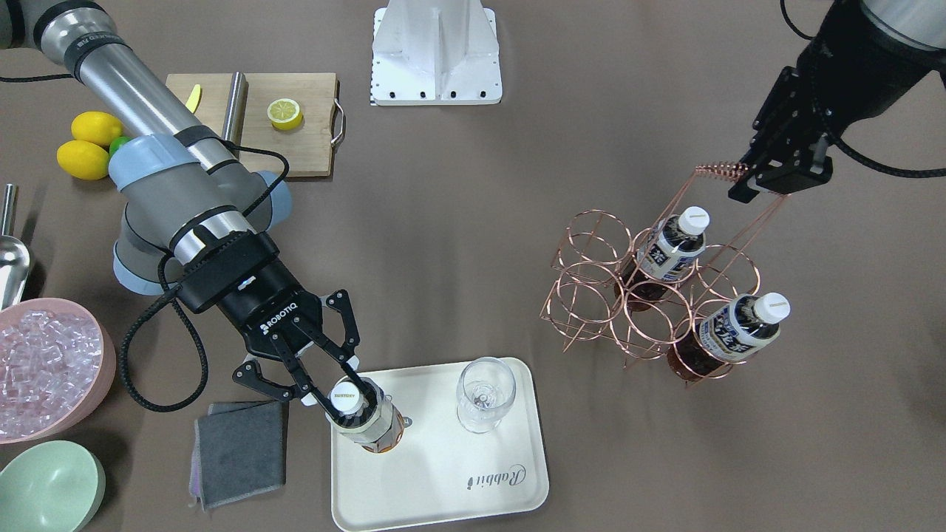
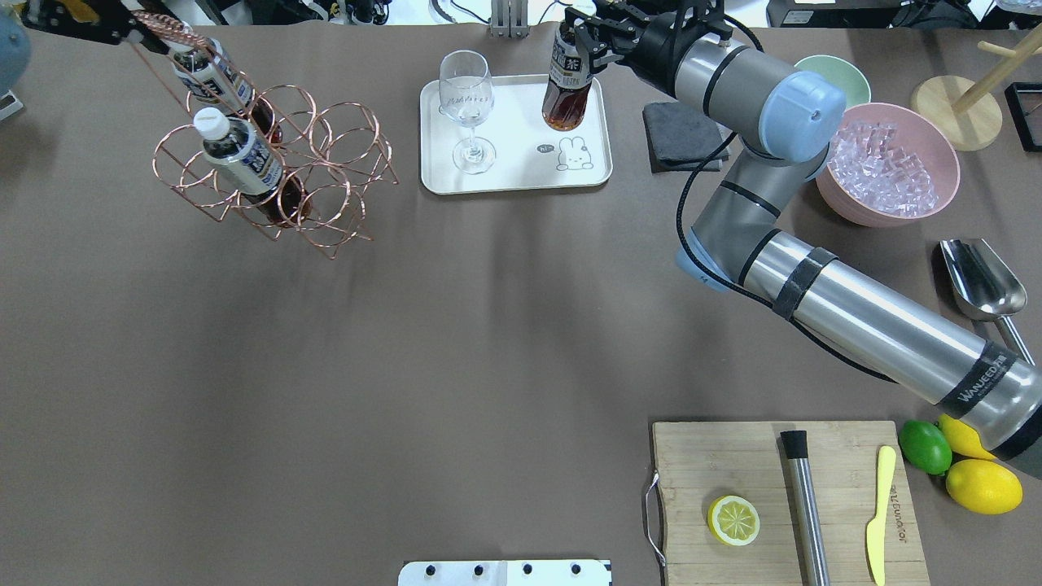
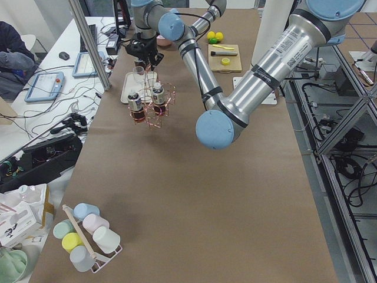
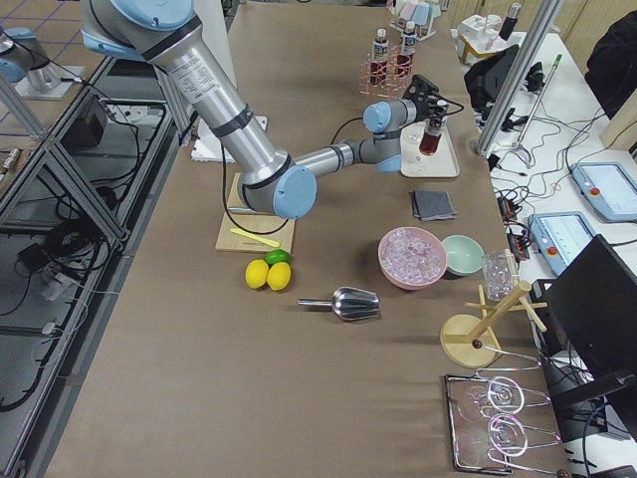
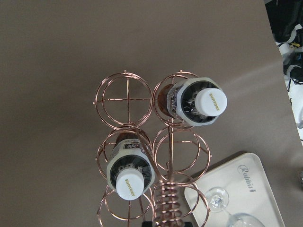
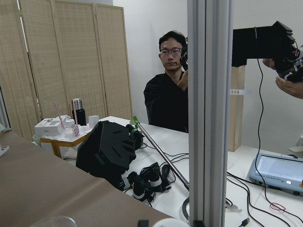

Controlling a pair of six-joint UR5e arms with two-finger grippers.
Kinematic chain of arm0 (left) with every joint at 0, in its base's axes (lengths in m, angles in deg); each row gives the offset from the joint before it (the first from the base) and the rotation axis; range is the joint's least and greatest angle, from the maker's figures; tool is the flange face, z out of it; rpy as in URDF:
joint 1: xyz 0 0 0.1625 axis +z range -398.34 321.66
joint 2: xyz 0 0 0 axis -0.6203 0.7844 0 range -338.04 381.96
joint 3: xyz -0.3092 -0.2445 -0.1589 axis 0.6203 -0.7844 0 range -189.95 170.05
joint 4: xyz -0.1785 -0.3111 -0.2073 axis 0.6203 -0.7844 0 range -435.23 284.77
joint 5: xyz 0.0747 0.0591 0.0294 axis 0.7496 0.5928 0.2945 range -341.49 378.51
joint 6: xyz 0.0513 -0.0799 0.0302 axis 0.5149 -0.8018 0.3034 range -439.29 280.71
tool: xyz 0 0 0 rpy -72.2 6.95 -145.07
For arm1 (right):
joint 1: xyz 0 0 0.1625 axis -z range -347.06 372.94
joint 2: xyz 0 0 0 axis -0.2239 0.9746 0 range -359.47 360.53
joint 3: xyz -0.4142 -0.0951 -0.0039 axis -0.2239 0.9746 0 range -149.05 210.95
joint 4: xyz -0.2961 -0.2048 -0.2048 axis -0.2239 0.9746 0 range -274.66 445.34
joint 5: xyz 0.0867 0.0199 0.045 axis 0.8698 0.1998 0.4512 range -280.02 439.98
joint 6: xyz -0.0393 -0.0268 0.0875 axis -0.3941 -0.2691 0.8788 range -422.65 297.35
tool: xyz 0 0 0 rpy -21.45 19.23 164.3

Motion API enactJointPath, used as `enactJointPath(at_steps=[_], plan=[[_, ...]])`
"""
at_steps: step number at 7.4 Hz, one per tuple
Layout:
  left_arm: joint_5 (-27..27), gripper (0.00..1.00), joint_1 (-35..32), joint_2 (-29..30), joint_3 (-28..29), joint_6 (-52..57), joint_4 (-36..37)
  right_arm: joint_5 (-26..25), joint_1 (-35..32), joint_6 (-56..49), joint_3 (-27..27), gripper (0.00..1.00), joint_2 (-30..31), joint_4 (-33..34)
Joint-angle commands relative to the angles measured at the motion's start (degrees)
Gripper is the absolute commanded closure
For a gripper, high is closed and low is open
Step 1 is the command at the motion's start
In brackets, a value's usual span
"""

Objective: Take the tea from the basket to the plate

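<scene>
Reading the overhead view from its left, you find the left gripper (image 1: 750, 181) up at the corner where your long edge meets the robot's left end of the bench. Its jaws are clamped on the coiled handle of the basket (image 1: 622, 295). The basket sits under it, near that same corner, tilted in both fixed views. Two bottles (image 1: 672, 247) (image 1: 735, 329) with white caps stand in its rings; the other rings you can see through hold nothing.

Further along your edge, about mid-bench, lies the plate (image 1: 443, 473). A wine glass (image 1: 484, 391) stands upright on the half of it nearer the basket.

The tea (image 1: 369, 425) is over the plate's other half, leaning, with its dark base low over the cream surface. You cannot tell from these views whether the base touches it. The right gripper (image 1: 344, 390) has its jaws closed on the tea's neck, just under the cap, one of the fingers (image 1: 325, 403) on each side.

Just beside the plate, toward the robot's right end, a folded grey cloth (image 1: 240, 451) lies flat. Beyond it, close to your edge, are a mint-green bowl (image 1: 44, 488) and a pink bowl (image 1: 107, 362) filled with ice.
</scene>
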Motion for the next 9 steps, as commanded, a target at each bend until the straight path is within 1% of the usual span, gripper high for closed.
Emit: enactJointPath(at_steps=[1, 2, 4, 5, 7, 8, 9], plan=[[-0.07, 1.00, -5.54, -6.13, -0.14, 24.20, 4.54, -2.69, 2.44, -0.33, 3.57, 1.00, -1.05, 0.09], [0.19, 1.00, -7.73, -8.15, -0.14, 34.75, 6.92, -3.13, 2.88, -0.42, 4.37, 1.00, -1.40, 0.26], [1.94, 1.00, -10.55, -11.40, -0.58, 50.16, 10.09, -4.28, 3.59, -0.68, 4.90, 1.00, -1.41, 0.26], [2.47, 1.00, -11.61, -13.25, -0.58, 54.06, 10.37, -4.46, 3.59, -1.30, 5.16, 1.00, -1.40, 0.26], [2.30, 1.00, -13.46, -16.76, -0.14, 53.75, 11.86, -4.55, 3.59, -1.30, 5.25, 1.00, -1.49, 0.35], [2.13, 1.00, -14.42, -17.13, 0.73, 52.18, 13.34, -4.63, 3.59, -1.30, 5.25, 1.00, -1.58, 0.44], [1.95, 1.00, -15.82, -17.05, 2.39, 50.08, 13.62, -4.72, 3.59, -1.30, 5.25, 0.36, -1.75, 0.53]])
